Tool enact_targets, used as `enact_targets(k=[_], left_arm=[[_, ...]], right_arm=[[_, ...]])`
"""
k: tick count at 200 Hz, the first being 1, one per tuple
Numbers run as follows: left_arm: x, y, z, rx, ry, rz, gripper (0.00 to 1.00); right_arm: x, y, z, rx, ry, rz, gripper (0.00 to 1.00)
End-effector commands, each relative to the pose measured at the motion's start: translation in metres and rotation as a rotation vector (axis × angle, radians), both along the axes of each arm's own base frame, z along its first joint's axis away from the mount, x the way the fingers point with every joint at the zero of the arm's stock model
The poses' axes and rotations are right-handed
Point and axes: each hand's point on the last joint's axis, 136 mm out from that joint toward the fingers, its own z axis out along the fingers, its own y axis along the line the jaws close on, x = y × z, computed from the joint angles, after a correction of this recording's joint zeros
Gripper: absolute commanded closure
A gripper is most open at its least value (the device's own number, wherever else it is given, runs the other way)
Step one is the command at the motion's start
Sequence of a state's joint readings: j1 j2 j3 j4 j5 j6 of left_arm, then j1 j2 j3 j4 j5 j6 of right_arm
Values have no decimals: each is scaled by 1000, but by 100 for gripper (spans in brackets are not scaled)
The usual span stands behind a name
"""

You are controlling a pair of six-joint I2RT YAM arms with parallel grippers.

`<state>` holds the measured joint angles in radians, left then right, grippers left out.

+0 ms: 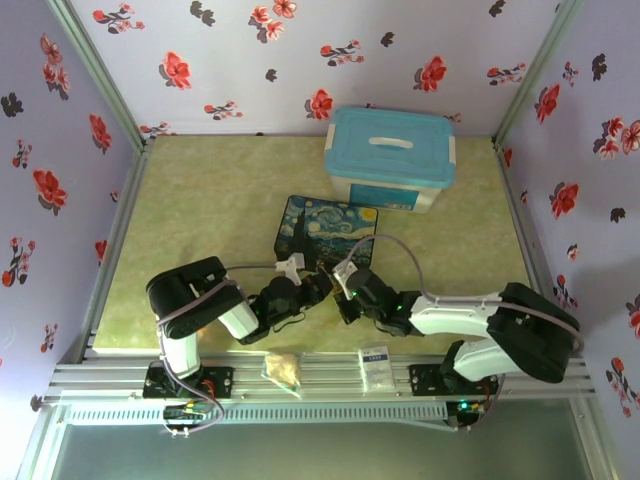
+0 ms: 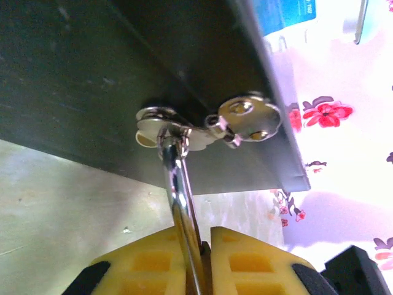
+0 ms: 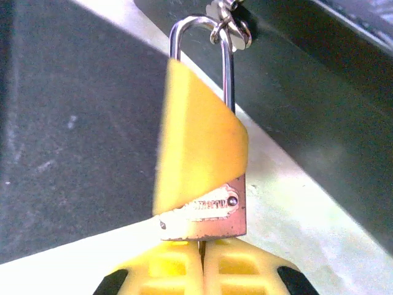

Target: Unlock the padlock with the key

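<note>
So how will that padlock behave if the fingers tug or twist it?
The padlock looks solid metal, so likely rigid and heavy for its size. Its shackle is hooked through the tin's latch ring, so it would probably pivot rather than pull free.

**A:** what colours is the padlock (image 3: pixel 206 215)?

**B:** brassy gold body, shiny silver shackle. The key (image 3: pixel 200 244) is just a dark sliver, and the gripper pads (image 3: pixel 166 270) are bright yellow.

**A:** and the rest?

**B:** starry-night tin (image 1: pixel 325 230), swirly blues and yellows. White box (image 1: pixel 390 140) with a teal lid. Lavender walls (image 1: pixel 250 40) with red flowers. Mottled pale-green table (image 1: pixel 220 200).
</note>
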<state>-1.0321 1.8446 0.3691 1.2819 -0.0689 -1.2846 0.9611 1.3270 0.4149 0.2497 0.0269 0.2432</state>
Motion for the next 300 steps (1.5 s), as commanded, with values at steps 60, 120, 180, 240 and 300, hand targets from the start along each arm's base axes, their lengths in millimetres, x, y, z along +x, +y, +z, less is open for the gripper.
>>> enact_targets(k=[60, 120, 180, 240, 300], left_arm=[[-7, 5, -7, 13, 17, -12, 100], [-7, 15, -24, 59, 57, 16, 99], [-5, 33, -40, 286, 79, 22, 97], [-3, 53, -46, 619, 85, -67, 91], [-2, 67, -50, 886, 75, -154, 85]], right_arm=[[0, 19, 18, 273, 197, 15, 87], [20, -9, 23, 224, 105, -156, 62], [39, -16, 19, 188, 90, -276, 61], [46, -39, 26, 127, 33, -367, 62], [47, -57, 33, 88, -5, -423, 63]])
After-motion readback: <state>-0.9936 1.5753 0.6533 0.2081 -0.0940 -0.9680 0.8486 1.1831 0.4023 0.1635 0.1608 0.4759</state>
